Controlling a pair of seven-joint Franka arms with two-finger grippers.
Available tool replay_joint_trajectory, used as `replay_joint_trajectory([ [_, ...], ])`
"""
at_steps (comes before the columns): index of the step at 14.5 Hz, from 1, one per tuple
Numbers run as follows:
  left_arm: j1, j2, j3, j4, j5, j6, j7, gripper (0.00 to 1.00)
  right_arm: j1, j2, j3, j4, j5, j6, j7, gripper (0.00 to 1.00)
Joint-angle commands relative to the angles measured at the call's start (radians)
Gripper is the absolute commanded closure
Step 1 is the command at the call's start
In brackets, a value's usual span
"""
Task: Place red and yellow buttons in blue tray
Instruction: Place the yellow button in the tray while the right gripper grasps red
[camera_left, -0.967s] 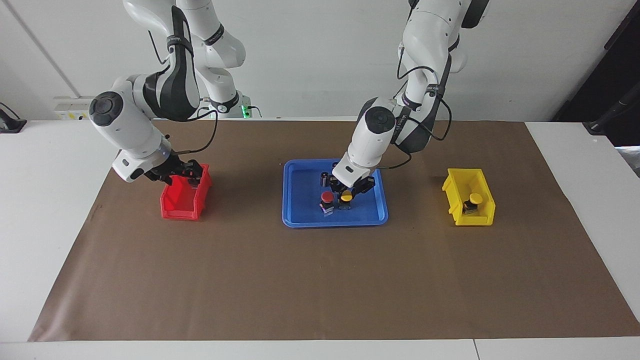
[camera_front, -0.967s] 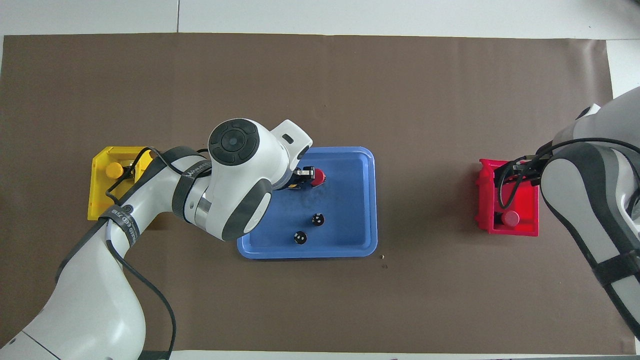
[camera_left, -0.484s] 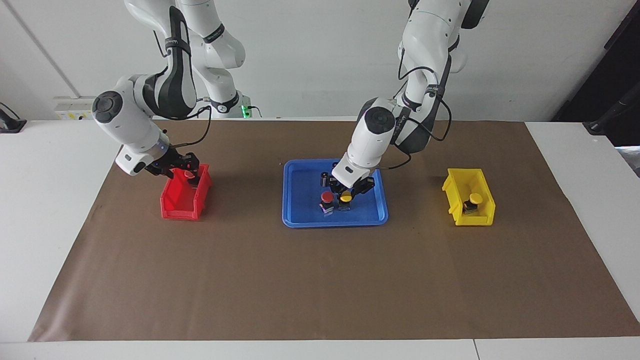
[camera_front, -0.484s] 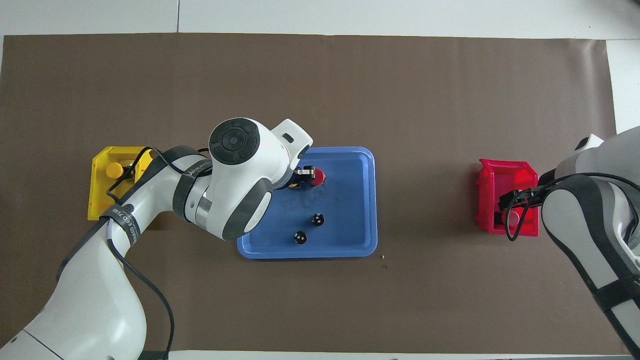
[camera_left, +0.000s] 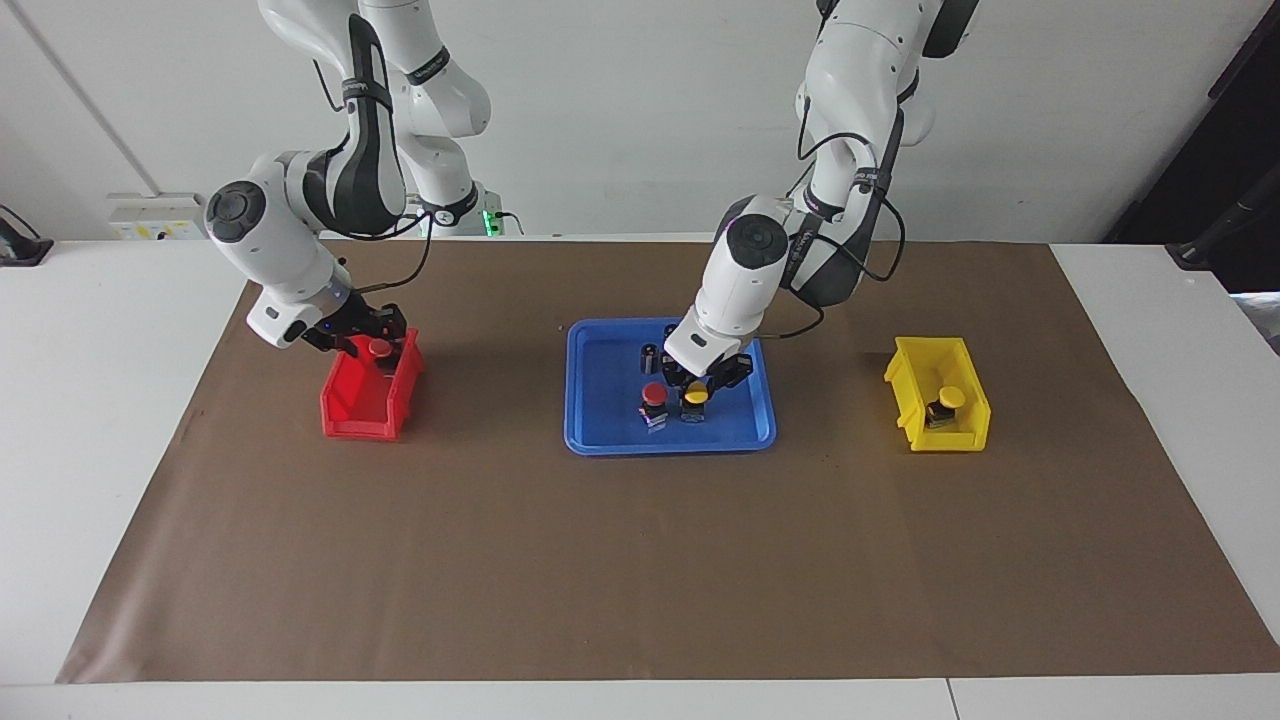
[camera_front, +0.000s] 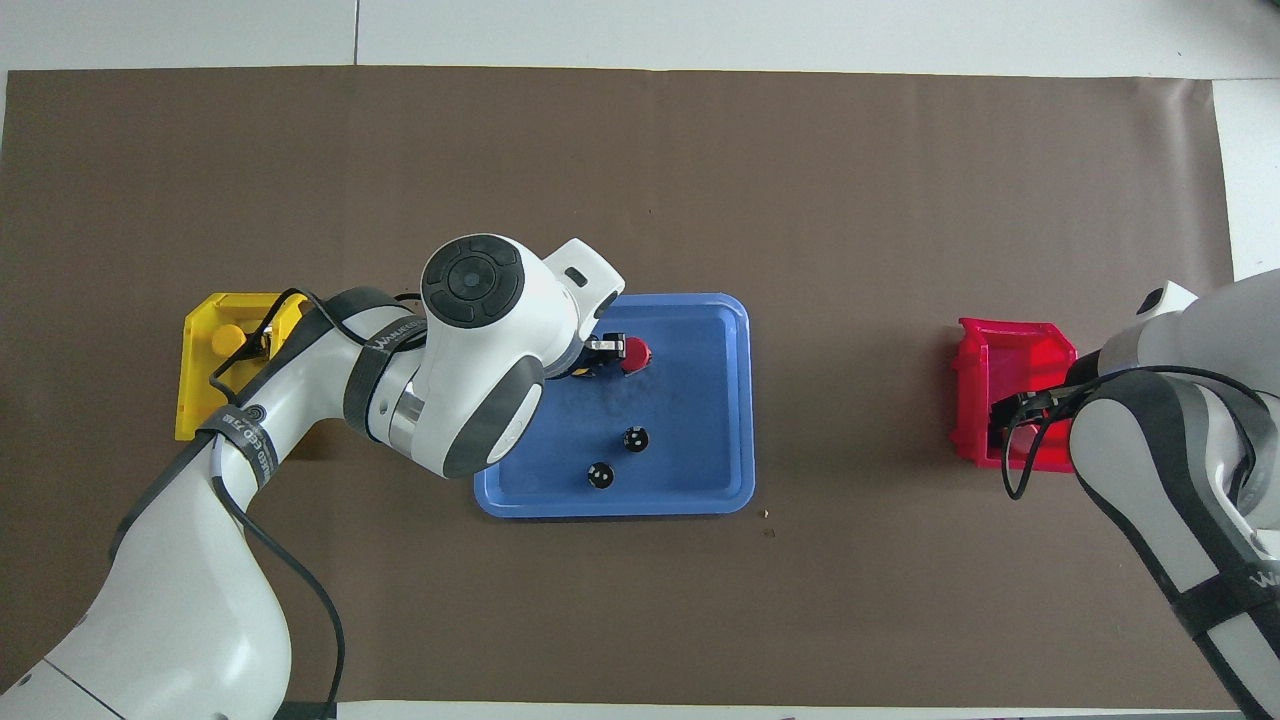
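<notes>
Buttons partly gathered in the blue tray (camera_left: 600, 425)
Red button (camera_left: 654, 394) and yellow button (camera_left: 696, 391) stand side by side in the tray, two dark capless cylinders (camera_front: 618, 456) nearer the robots. Left gripper (camera_left: 700, 378) sits low over the yellow button with its fingers part open; whether it grips the button I cannot tell. Right gripper (camera_left: 372, 345) is open above a second red button (camera_left: 380, 347) in the red bin (camera_left: 365, 410). Another yellow button (camera_left: 951, 398) rests in the yellow bin (camera_left: 912, 375)
</notes>
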Motion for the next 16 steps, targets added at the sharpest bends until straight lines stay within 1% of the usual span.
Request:
replay_joint_trajectory([
  [1, -0.008, 0.02, 0.02, 0.01, 0.033, -0.028, -0.011, 0.89, -0.006, -0.04, 0.002, -0.056, 0.02, 0.04, -0.034, 0.28],
  [2, -0.008, 0.02, 0.02, 0.01, 0.033, -0.031, -0.011, 0.88, -0.006, -0.041, 0.002, -0.072, 0.02, 0.062, -0.045, 0.3],
  [3, -0.006, 0.02, 0.02, 0.01, 0.033, -0.03, -0.011, 0.73, -0.007, -0.046, 0.002, -0.085, 0.02, 0.079, -0.063, 0.3],
  [4, -0.006, 0.02, 0.02, 0.01, 0.033, -0.022, -0.014, 0.49, -0.007, -0.049, 0.002, -0.093, 0.02, 0.097, -0.079, 0.3],
  [5, -0.005, 0.02, 0.02, 0.01, 0.031, -0.027, -0.022, 0.41, -0.007, -0.049, 0.002, -0.096, 0.02, 0.103, -0.085, 0.31],
  [9, -0.015, 0.02, 0.02, 0.019, 0.028, -0.033, -0.06, 0.4, -0.007, -0.05, 0.002, -0.101, 0.02, 0.105, -0.096, 0.34],
  [11, -0.015, 0.012, 0.018, 0.026, 0.027, -0.059, -0.06, 0.4, -0.015, -0.05, 0.002, -0.101, 0.02, 0.103, -0.114, 0.34],
  [13, -0.017, -0.008, 0.017, 0.058, 0.019, -0.117, -0.06, 0.4, -0.017, -0.05, 0.002, -0.101, 0.02, 0.099, -0.116, 0.34],
  [15, -0.019, -0.041, 0.015, 0.104, -0.008, -0.206, -0.074, 0.4, -0.018, -0.05, 0.002, -0.101, 0.02, 0.093, -0.116, 0.34],
  [16, -0.019, -0.064, 0.015, 0.132, -0.042, -0.246, -0.08, 0.35, -0.018, -0.052, 0.002, -0.101, 0.02, 0.087, -0.116, 0.34],
])
